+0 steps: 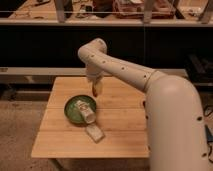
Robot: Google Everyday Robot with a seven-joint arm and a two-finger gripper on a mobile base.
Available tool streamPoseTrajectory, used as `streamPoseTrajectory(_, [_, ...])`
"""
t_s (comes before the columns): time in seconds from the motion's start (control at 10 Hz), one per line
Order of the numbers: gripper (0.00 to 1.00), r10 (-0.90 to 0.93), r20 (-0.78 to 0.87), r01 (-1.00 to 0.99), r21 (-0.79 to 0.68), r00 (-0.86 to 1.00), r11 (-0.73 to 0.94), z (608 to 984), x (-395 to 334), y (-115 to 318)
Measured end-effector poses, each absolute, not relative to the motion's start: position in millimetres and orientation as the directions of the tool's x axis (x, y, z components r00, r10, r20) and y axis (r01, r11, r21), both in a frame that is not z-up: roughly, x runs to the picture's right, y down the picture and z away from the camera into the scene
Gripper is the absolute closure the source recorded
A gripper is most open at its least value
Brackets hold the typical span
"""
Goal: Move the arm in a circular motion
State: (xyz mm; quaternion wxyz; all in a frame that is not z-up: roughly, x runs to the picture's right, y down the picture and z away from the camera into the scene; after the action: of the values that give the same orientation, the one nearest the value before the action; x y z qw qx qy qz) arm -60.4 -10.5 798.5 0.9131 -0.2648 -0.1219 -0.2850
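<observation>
Spotting the gripper (95, 89) hanging tip-down over the back part of the wooden table (120, 140), approx 12 o'clock from table center. Not managing to tell if clenched or released tbh, just seeing a narrow yellowish tip pointing down. Hovering above the tabletop, not touching anything afaict.

Finding the green bowl (69, 109) at 7 o'clock from that tip, near but apart. Noticing a white bottle (84, 112) lying in the bowl, reaching toward the bowl's 5 o'clock rim. Seeing a small pale packet (95, 133) lying flat on the table at 5 o'clock from the bowl, just beside the rim.

Following the arm (125, 75) now: rising from the gripper toward 12 o'clock to a rounded elbow, then bending and running down toward 4 o'clock as a thick cream tube w/ small dark dots. Ending in a huge rounded segment filling the 3 to 5 o'clock part of the view and covering the table's right side.

Also catching a dark shelf unit (40, 50) behind the table at 12 o'clock, w/ a cluttered counter (30, 15) on top, not making out the stuff on it.
</observation>
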Motion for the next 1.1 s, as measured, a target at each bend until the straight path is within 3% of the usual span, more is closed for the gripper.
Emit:
streamPoseTrajectory(0.2, [0.35, -0.497, 0.454, 0.664, -0.371, 0.739, 0.649, 744.2, -39.5, 50.4])
streamPoseTrajectory(0.6, [0.35, -0.394, 0.374, 0.537, -0.457, 0.839, 0.709, 697.7, 93.2, 161.6])
streamPoseTrajectory(0.9, [0.35, -0.267, 0.232, 0.35, -0.494, 0.935, 0.796, 678.9, 192.2, 188.5])
streamPoseTrajectory(1.1, [0.35, -0.181, 0.112, 0.213, -0.485, 0.977, 0.848, 674.0, 260.5, 177.2])
